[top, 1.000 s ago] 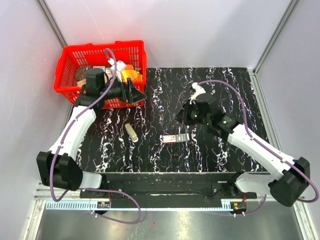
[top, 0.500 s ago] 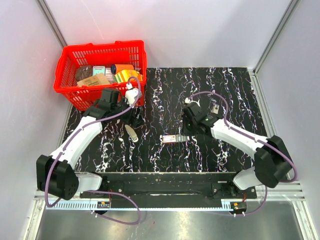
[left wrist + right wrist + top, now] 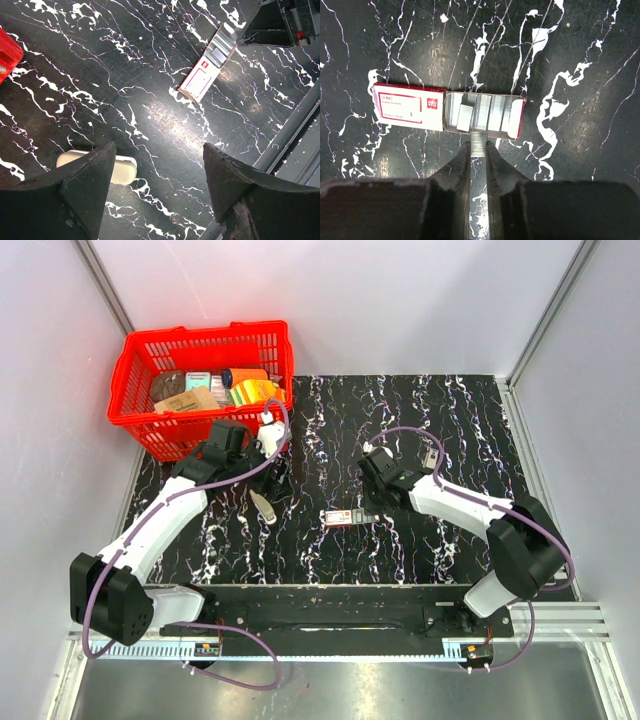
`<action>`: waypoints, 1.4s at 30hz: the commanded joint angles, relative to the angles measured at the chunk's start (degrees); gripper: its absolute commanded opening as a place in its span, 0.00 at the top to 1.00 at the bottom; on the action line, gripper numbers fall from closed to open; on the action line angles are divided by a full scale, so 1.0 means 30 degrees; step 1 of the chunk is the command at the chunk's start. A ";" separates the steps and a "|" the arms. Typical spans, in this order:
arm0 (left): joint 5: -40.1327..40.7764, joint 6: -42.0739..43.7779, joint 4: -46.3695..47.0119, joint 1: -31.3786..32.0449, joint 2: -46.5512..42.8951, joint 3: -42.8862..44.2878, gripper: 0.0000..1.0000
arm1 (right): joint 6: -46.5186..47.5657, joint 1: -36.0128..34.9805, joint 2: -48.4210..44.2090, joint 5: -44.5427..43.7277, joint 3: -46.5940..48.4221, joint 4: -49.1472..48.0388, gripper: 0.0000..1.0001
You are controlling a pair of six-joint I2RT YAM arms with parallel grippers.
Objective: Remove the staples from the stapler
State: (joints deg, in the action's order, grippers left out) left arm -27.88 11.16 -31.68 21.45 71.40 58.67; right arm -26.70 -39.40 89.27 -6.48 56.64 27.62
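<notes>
A small cream-white stapler [image 3: 263,506] lies on the black marbled table, left of centre. My left gripper [image 3: 272,478] hovers just above it, open with nothing between its fingers. In the left wrist view the stapler [image 3: 97,166] shows partly behind the left finger of that gripper [image 3: 159,150]. A red-and-white staple box [image 3: 345,516] lies slid open at the middle. My right gripper [image 3: 478,142] is shut on a strip of staples [image 3: 478,136] at the near edge of the box's tray [image 3: 485,114], which holds more strips.
A red plastic basket [image 3: 205,332] with several packets stands at the back left, just behind the left arm. Its corner [image 3: 7,55] shows in the left wrist view. The staple box [image 3: 202,82] lies beyond the left gripper.
My left arm has swung from the basket's front down over the table beside the stapler. My right arm has dropped toward the staple box, still shut.
</notes>
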 commanded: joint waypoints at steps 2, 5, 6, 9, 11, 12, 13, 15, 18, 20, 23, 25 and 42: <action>0.0358 0.0060 0.0395 0.0261 -0.0420 0.0041 0.26 | 0.0403 -0.0139 0.0621 -0.0359 0.0016 -0.0973 0.93; 0.0474 0.0060 0.0395 0.0436 -0.0478 0.0012 0.26 | 0.0491 -0.0110 0.0944 -0.0360 0.0016 -0.1090 0.93; 0.0532 0.0089 0.0395 0.0466 -0.0478 0.0041 0.26 | 0.0549 -0.0110 0.1032 -0.0446 0.0016 -0.1090 0.93; 0.0592 0.0089 0.0394 0.0467 -0.0537 0.0041 0.26 | 0.0637 -0.0139 0.1267 -0.0622 -0.0013 -0.1061 0.93; 0.0592 0.0089 0.0395 0.0496 -0.0566 -0.0017 0.26 | 0.0696 -0.0139 0.1384 -0.0565 -0.0043 -0.1119 0.93; 0.0563 0.0089 0.0395 0.0525 -0.0566 -0.0017 0.26 | 0.0696 -0.0139 0.1384 -0.0593 -0.0072 -0.1177 0.93; 0.0533 0.0089 0.0395 0.0525 -0.0566 0.0012 0.26 | 0.0725 -0.0110 0.1384 -0.0565 -0.0101 -0.1207 0.93; 0.0533 0.0089 0.0453 0.0525 -0.0537 -0.0017 0.26 | 0.0726 -0.0139 0.1443 -0.0506 -0.0130 -0.1266 0.93; 0.0562 0.0089 0.0482 0.0554 -0.0537 0.0012 0.26 | 0.0755 -0.0139 0.1618 -0.0477 -0.0101 -0.1295 0.92; 0.0592 0.0089 0.0482 0.0555 -0.0537 0.0042 0.26 | 0.0755 -0.0139 0.1735 -0.0477 -0.0101 -0.1325 0.92; 0.0621 0.0089 0.0482 0.0584 -0.0537 0.0041 0.26 | 0.0755 -0.0110 0.1882 -0.0506 -0.0101 -0.1295 0.92; 0.0621 0.0089 0.0482 0.0584 -0.0566 0.0042 0.26 | 0.0726 -0.0110 0.1970 -0.0506 -0.0101 -0.1325 0.92; 0.0591 0.0353 0.0541 0.0730 -0.0859 -0.0193 0.24 | 0.0492 -0.0110 0.2175 -0.0243 -0.0072 -0.1559 0.73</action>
State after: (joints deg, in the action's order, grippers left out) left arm -26.39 11.18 -31.70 23.31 71.07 58.43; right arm -25.28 -39.40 95.57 -6.57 56.23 24.64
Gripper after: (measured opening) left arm 0.755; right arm 0.199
